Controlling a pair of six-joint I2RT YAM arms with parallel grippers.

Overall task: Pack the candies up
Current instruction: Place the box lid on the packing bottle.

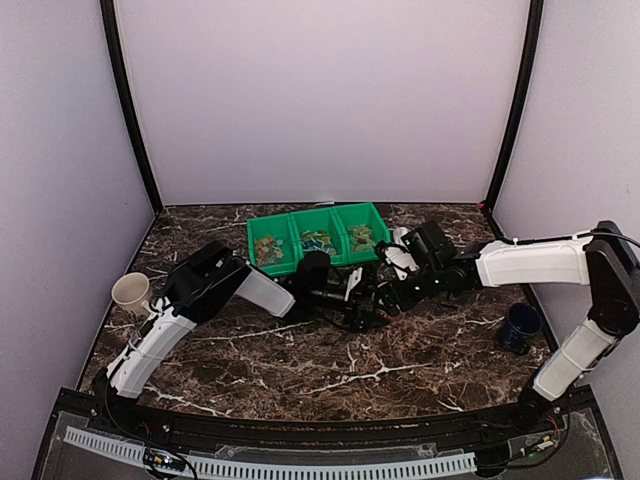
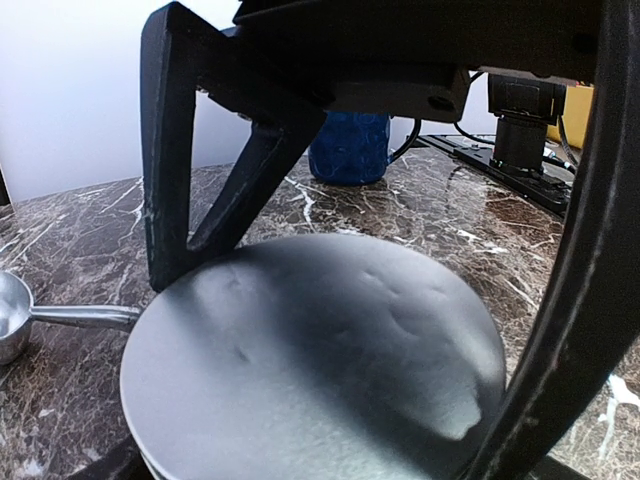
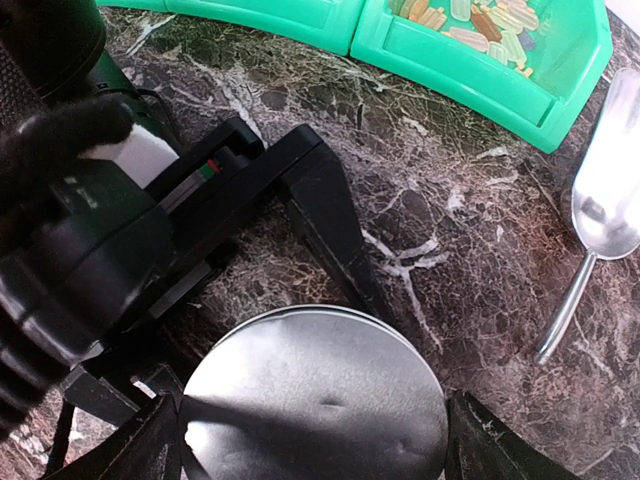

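Nearest, a round metal tin [image 3: 320,370] sits lid-on on the worktop [image 1: 300,370], and both arms meet over it. The left gripper [image 2: 340,370] and the right gripper [image 3: 318,420] each stand spread wide, with one finger on either side of the tin's rim. This is probably to steady the body and free the lid, but whether either one presses on it cannot be told. A metal scoop [image 3: 605,210] lies just beside the tin, its bowl toward the green bin [image 3: 450,80]. Farthest, the candies [image 3: 480,22] lie flat in the bin's compartments, their long axes pointing every way.
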